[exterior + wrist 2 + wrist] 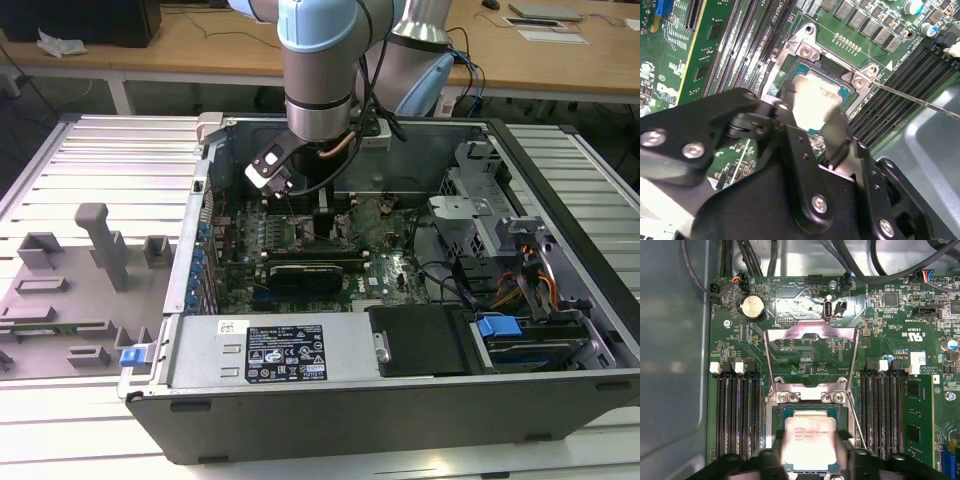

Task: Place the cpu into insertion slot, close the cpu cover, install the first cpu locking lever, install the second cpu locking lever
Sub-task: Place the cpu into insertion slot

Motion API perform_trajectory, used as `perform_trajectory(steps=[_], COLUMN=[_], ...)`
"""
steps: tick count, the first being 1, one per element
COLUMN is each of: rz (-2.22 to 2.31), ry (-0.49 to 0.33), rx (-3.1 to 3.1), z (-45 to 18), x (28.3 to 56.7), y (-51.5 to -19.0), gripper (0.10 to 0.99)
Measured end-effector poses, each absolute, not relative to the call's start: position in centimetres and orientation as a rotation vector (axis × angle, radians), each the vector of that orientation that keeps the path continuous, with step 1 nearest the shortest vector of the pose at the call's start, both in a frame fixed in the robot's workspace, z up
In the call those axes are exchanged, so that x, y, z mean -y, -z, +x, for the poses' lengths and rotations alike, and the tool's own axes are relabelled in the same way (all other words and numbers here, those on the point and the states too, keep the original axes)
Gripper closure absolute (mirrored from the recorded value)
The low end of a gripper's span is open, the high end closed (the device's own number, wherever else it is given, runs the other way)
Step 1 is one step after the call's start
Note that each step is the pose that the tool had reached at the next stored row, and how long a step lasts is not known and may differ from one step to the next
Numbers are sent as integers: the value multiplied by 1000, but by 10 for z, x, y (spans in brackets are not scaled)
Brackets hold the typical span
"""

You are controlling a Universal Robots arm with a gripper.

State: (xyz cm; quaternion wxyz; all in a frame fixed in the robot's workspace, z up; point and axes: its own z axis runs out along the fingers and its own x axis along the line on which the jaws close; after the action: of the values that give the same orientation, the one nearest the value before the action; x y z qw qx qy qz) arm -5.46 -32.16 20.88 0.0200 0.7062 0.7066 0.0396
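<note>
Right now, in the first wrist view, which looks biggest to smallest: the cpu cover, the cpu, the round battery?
1. cpu cover, flipped open
2. cpu
3. round battery, clearly the smallest

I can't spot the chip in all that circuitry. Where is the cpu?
In both wrist views the cpu is at the insertion slot, at the tip of the gripper, between two banks of memory slots, with the cpu cover swung open beside it.

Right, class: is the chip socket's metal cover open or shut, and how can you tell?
Open. The cover is swung back off the socket, green board showing through its window; nothing covers the chip.
</note>
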Motion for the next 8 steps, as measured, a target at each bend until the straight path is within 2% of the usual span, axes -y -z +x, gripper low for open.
perform_trajectory(steps=[1, 2, 5, 6, 8], rz=[2191, 2191, 2191, 2191, 2191], ry=[-123, -123, -123, -123, -123], rx=[-2192, -2192, -2192, -2192, -2192], z=[-55, -55, -55, -55, -55], x=[322, 322, 322, 322, 322], y=[-209, -209, -209, -209, -209], gripper=[671, 671, 855, 973, 980])
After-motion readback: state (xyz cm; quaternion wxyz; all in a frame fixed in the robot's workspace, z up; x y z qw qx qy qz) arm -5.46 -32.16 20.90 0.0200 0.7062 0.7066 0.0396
